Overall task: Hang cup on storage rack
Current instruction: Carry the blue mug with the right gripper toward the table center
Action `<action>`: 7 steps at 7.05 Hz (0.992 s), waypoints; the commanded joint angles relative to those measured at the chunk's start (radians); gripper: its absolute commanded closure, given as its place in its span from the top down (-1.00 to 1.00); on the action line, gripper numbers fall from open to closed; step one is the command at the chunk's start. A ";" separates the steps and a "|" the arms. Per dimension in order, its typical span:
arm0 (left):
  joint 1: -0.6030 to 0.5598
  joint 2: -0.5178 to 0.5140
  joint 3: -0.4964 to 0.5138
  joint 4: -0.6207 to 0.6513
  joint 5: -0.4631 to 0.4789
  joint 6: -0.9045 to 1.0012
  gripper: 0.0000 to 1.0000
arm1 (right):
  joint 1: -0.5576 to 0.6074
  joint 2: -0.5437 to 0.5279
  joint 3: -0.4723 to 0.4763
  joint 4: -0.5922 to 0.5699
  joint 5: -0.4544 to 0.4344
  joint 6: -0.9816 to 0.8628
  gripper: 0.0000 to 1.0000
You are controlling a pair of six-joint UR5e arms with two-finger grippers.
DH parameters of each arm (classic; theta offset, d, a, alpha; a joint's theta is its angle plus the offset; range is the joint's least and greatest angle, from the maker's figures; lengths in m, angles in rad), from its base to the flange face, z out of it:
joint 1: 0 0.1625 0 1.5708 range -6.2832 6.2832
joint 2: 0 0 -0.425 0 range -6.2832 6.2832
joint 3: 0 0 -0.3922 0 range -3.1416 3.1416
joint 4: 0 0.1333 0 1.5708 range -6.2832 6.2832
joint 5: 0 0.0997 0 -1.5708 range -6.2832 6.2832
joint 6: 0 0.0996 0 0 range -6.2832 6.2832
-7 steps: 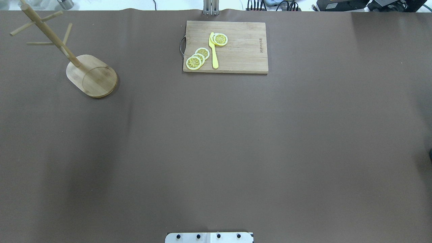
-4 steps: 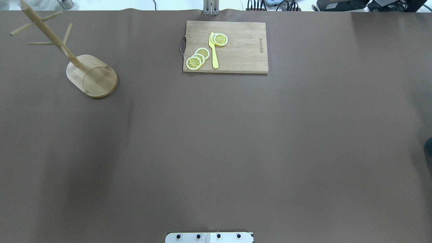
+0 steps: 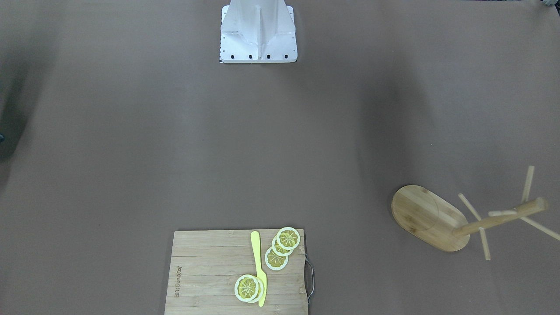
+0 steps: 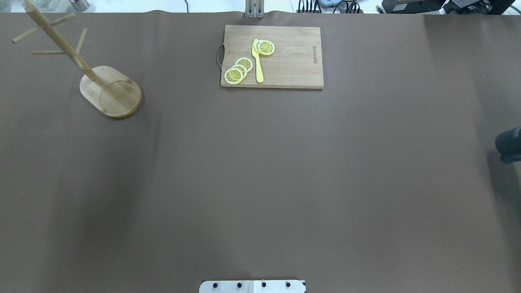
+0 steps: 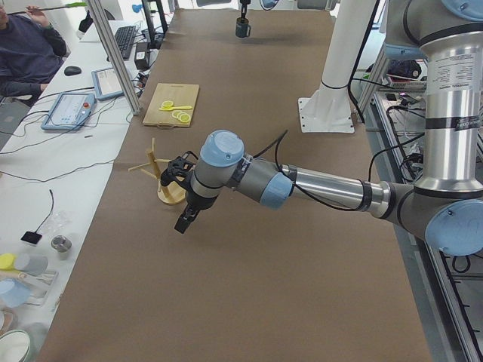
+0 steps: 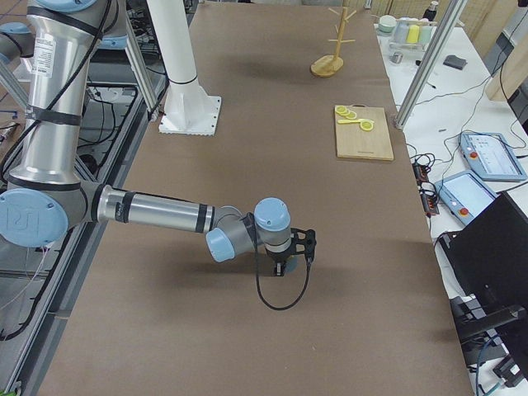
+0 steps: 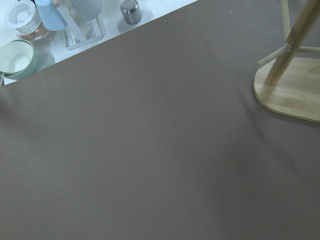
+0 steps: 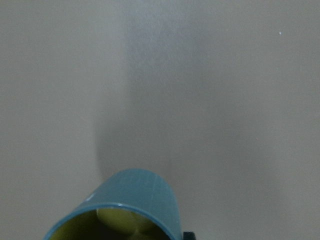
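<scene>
The right pincer (image 6: 287,262) points down over the desk (image 4: 260,183) at the robot's right end. Only the side cameras show it, and its jaws are nearly closed, gripping a cup. The cup (image 8: 127,207) sits right under its wrist camera, blue-grey outside and yellow inside. From overhead only part of the cup (image 4: 508,144) pokes in at the right edge, with white letters on its side.

The left pincer (image 5: 184,220) hangs tilted above the brown desk cover, near the storage rack (image 5: 160,177). Its opening cannot be judged, and its wrist camera catches no fingers.

The storage rack (image 4: 110,91) stands upright on its oval base at the far left corner, well apart from the cup, with its pegs bare. Between them, at the far edge, lies a cutting board (image 4: 293,61) carrying lemon slices (image 4: 238,70) and a yellow knife (image 4: 257,61). A seated person (image 5: 26,45) shows beside the desk.
</scene>
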 commanded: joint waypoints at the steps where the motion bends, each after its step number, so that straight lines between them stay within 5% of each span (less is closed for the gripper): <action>1: 0.000 0.001 0.005 0.000 0.000 0.000 0.98 | -0.024 0.082 0.019 -0.004 -0.002 0.266 -1.00; 4: 0.000 0.001 0.008 0.000 0.000 -0.002 0.98 | -0.195 0.249 0.026 -0.013 -0.083 0.626 -1.00; 7: 0.000 0.001 0.009 0.000 0.000 -0.002 0.98 | -0.388 0.398 0.187 -0.295 -0.207 0.871 -1.00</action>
